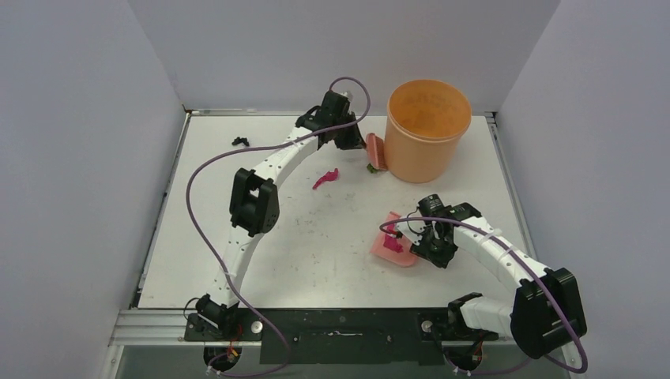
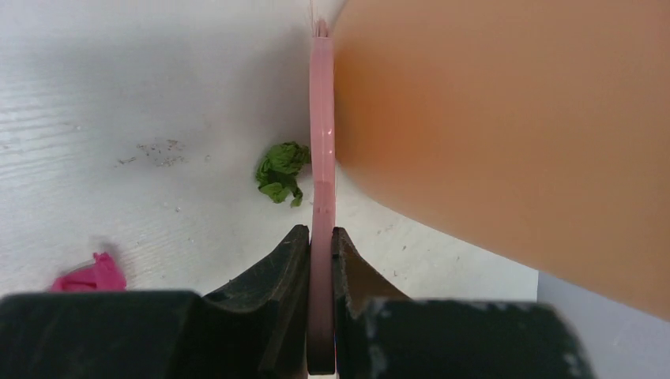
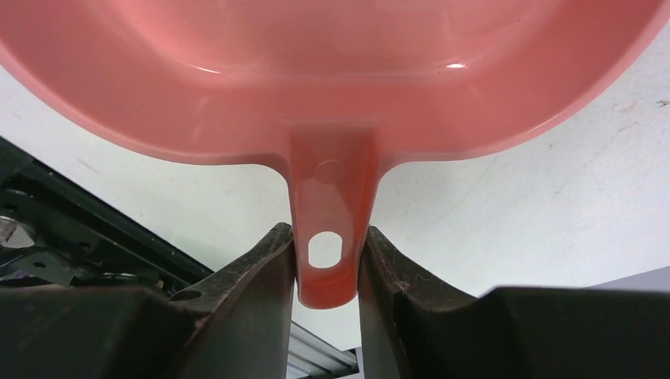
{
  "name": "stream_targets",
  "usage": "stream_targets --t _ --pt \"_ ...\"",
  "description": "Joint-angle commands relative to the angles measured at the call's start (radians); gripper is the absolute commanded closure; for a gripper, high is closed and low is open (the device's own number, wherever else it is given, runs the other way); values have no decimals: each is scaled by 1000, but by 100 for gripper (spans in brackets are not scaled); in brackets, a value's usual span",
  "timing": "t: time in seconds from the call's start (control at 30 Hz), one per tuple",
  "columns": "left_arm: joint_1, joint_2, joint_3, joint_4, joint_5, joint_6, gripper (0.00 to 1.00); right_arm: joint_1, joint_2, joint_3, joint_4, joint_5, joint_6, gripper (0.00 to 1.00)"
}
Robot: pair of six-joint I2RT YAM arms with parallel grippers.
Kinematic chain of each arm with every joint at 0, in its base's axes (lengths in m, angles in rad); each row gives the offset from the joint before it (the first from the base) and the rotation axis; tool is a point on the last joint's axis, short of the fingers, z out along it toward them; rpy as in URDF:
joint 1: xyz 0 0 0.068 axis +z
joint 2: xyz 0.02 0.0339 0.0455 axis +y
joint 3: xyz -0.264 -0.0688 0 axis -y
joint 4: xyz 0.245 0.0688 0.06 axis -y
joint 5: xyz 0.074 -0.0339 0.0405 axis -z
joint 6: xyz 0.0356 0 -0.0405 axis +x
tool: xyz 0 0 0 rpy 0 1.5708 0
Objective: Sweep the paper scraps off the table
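Green scrap (image 2: 280,172) lay just beside the pink brush (image 2: 321,142) my left pincer (image 2: 320,237) pinched, on its side away from the bucket (image 2: 506,134); my right pincer (image 3: 328,253), clamping the dustpan (image 3: 332,71), sat farther off.

The orange bucket (image 2: 506,134) runs off the left wrist view's top and right edges, and the left claw (image 2: 320,234) hides part of the magenta scrap (image 2: 91,275). The right wrist view crops the dustpan (image 3: 332,79) at its top. The black scrap (image 1: 240,142) is too small to make out.

Flat scuffed white counter (image 1: 316,253): crumpled green paper scrap (image 2: 280,171) just beside the orange tub (image 1: 427,130), magenta scrap (image 1: 325,178) near it, black scrap (image 1: 240,142) well apart.
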Motion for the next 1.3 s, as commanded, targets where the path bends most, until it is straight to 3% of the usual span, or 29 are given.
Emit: stream_targets --t 0.0,0.13,0.47,0.63,0.77,0.93,1.07,1.27 --pt "27 47 59 100 85 -117 100 -23 -1 -9 63 4 4 95" --pt "38 -13 -71 43 20 -48 100 -30 6 -4 65 -4 -6 95" --pt "71 -499 -875 271 -59 -3 100 4 137 42 120 20 77 95" --pt "76 -720 -1114 272 -105 33 100 59 183 53 150 64 109 95" --pt "75 -850 -1132 227 -138 108 100 85 209 51 168 93 126 95" --pt "98 -906 -1027 200 -242 124 100 95 217 57 189 108 150 95" --pt "151 -864 -989 379 -249 -16 100 99 207 67 187 81 162 95" --pt "234 -621 -879 641 -203 -338 100 108 216 64 201 91 180 95"
